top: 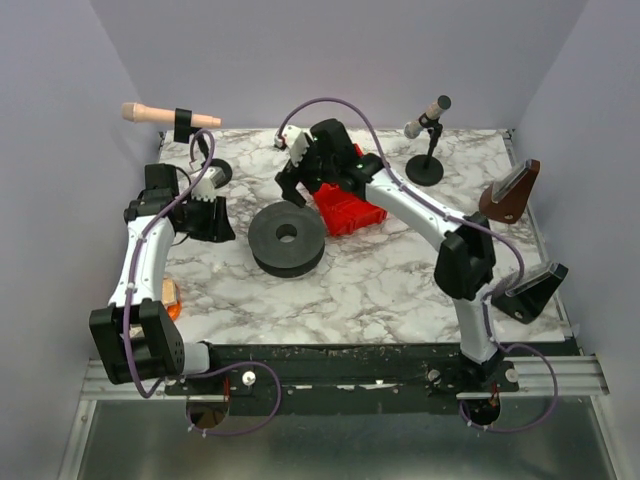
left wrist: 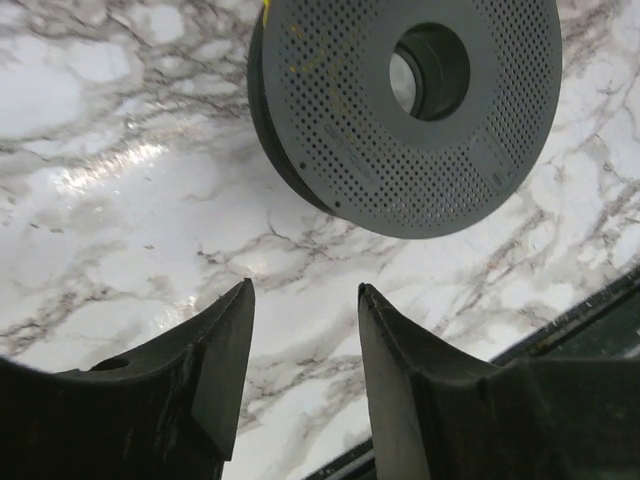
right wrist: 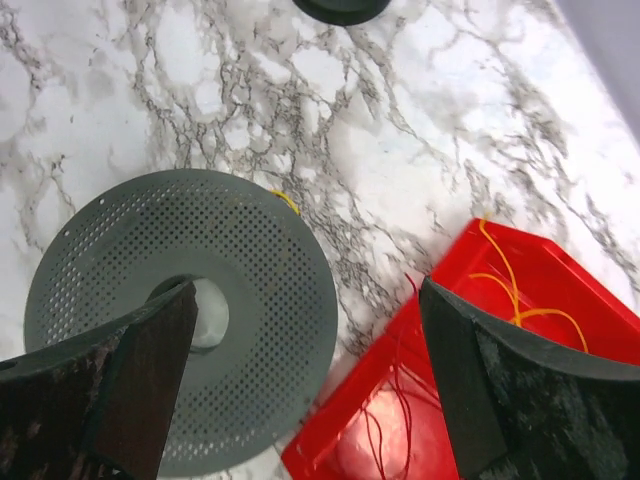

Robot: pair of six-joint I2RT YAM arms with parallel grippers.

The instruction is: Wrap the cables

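A grey perforated spool [top: 287,238] lies flat on the marble table, and shows in the left wrist view [left wrist: 340,120] and right wrist view [right wrist: 250,280]. Thin yellow-orange cables [right wrist: 512,290] lie loose in a red tray [right wrist: 335,440] beside the spool, with thin red strands [right wrist: 400,400] next to them. A short yellow piece [right wrist: 287,201] shows at the spool's rim. My left gripper [left wrist: 303,290] is open and empty, left of the spool [top: 212,215]. My right gripper [right wrist: 305,285] is wide open and empty, above the gap between spool and tray [top: 297,180].
A microphone on a black stand [top: 428,130] is at the back right. A brown holder [top: 510,192] and a black holder [top: 530,290] sit at the right edge. A beige microphone [top: 165,116] is clipped to a black stand at the back left. An orange object [top: 172,298] lies by the left arm.
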